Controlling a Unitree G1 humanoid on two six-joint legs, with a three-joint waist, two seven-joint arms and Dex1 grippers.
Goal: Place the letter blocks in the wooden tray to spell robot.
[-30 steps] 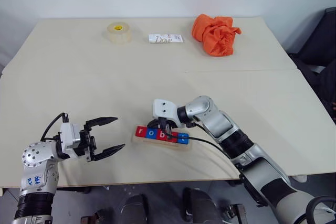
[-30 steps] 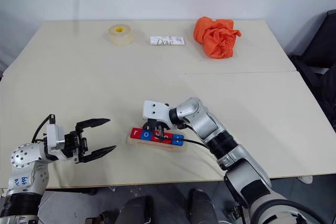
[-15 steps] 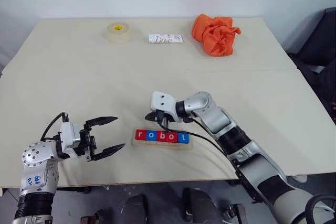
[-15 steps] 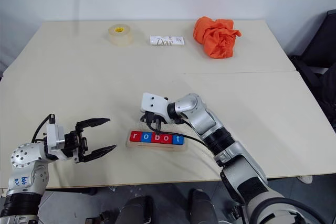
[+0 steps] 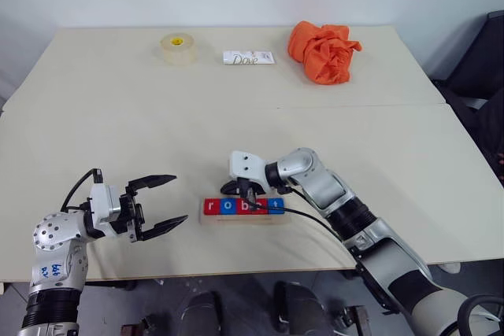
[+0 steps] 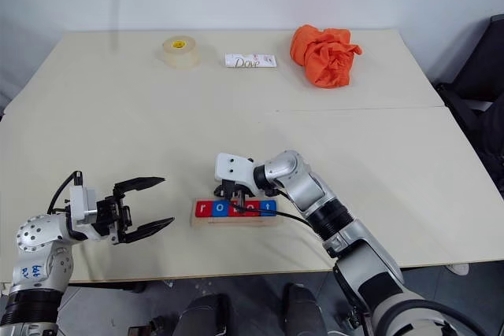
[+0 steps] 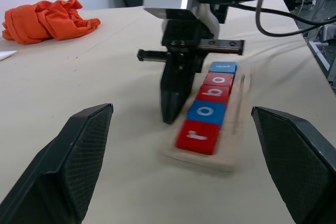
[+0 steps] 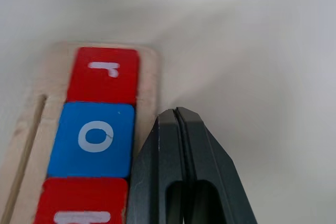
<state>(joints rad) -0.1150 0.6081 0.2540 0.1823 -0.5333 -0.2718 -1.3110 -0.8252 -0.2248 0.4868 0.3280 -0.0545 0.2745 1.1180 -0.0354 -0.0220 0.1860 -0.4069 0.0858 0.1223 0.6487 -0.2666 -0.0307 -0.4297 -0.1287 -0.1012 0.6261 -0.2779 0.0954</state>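
Since half a second ago the right gripper (image 5: 249,195) has dropped slightly beside the wooden tray (image 5: 242,218), fingers pressed together, empty. Five glossy square letter blocks (image 5: 242,206) sit inside. Left gripper (image 5: 161,206) gapes, empty.

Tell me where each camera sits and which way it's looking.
Head views, left and right eye: look forward and down at the table, both arms, the wooden tray.
Left wrist view: looks level between its open fingers at the letter blocks and right gripper.
Right wrist view: looks down past its shut fingers.
All share the tray and blocks.
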